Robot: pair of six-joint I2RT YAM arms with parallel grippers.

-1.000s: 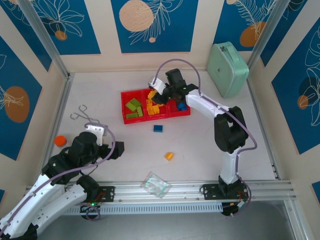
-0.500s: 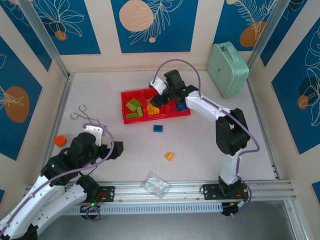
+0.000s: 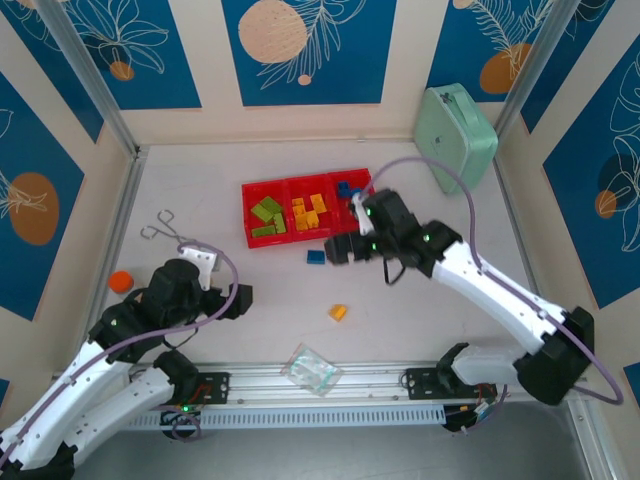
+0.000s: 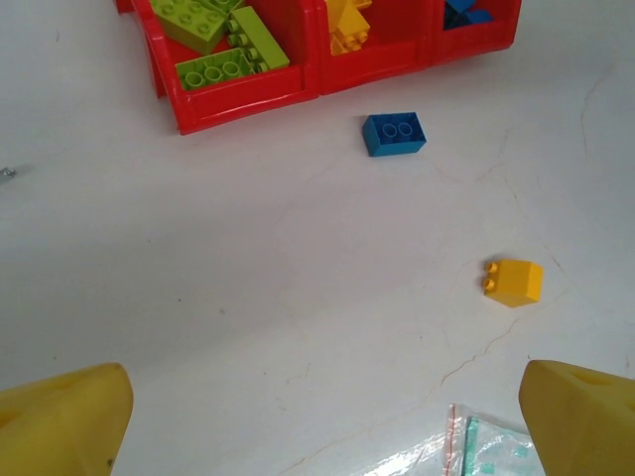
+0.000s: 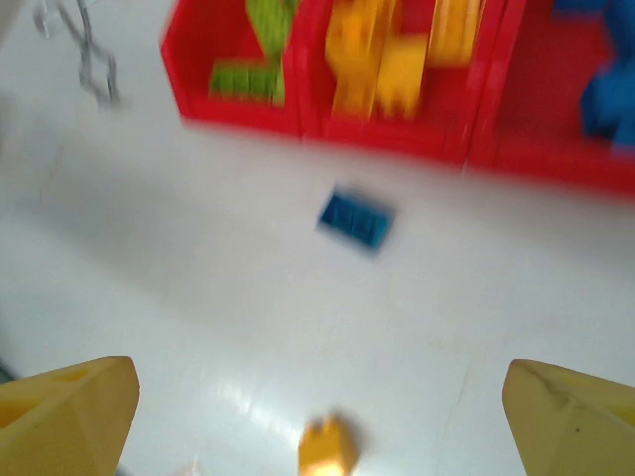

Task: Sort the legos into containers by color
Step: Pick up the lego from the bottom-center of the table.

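Sorting nearly done: the right gripper (image 3: 342,250), jaws wide and empty, hangs just in front of the red bins (image 3: 246,228), beside a loose blue brick (image 3: 316,257). An orange-yellow brick (image 3: 338,312) lies nearer the arms. The left gripper (image 3: 238,298) sits wide open, empty. Likely next: grip the blue brick and carry it to the right-hand bin.

Motion is smearing the right wrist view: ahead of the right gripper (image 5: 319,387), the blue brick (image 5: 355,220) and red bins (image 5: 397,139) are blurring. Between its fingers (image 5: 69,412), the bottom edge is cropping an orange-yellow brick (image 5: 327,451). Close in front of the left gripper (image 4: 322,416), the frame edge is cutting off a clear bag (image 4: 476,451).
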